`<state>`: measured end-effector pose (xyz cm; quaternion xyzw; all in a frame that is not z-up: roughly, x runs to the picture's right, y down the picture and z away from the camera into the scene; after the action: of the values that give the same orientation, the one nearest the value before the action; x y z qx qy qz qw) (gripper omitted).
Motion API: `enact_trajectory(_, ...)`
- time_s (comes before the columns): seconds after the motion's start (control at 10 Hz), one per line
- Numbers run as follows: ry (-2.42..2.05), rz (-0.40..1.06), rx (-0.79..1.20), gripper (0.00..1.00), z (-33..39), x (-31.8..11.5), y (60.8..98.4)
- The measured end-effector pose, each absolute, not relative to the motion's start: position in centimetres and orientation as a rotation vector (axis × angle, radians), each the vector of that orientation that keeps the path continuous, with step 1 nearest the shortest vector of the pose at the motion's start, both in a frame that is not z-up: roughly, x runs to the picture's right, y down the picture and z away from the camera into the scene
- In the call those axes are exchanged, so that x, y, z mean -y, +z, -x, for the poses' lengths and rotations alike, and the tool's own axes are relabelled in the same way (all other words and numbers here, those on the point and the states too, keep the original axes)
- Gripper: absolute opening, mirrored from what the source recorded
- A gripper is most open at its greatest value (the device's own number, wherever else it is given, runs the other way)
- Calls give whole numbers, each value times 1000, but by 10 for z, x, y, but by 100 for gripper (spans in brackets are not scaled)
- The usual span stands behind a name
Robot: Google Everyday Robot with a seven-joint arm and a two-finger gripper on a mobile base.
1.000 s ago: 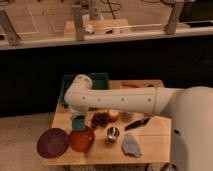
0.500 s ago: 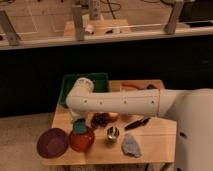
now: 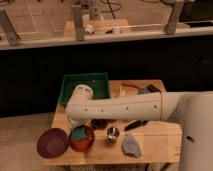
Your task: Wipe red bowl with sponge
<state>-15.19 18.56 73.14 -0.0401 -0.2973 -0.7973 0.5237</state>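
The red bowl [image 3: 82, 139] sits at the front left of the wooden table [image 3: 155, 137]. A teal sponge [image 3: 77, 133] hangs over it, toward the far left side. My white arm [image 3: 120, 106] reaches in from the right across the table and bends down at its elbow. The gripper [image 3: 74, 122] is mostly hidden under the arm, right above the sponge and the bowl's far rim. I cannot see how it meets the sponge.
A dark maroon bowl [image 3: 52, 142] stands left of the red bowl. A green tray [image 3: 85, 85] is at the back left. A metal cup [image 3: 113, 133], a grey cloth [image 3: 132, 146], a black utensil [image 3: 136, 124] and a dark bunch of grapes lie mid-table.
The sponge has moved from just above the bowl's far rim to over the red bowl. The arm's end has moved with it.
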Motion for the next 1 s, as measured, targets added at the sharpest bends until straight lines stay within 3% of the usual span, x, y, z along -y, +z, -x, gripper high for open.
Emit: enact_trajectory(1.0, -1992, 16, 751, 0, 152, -214, 738)
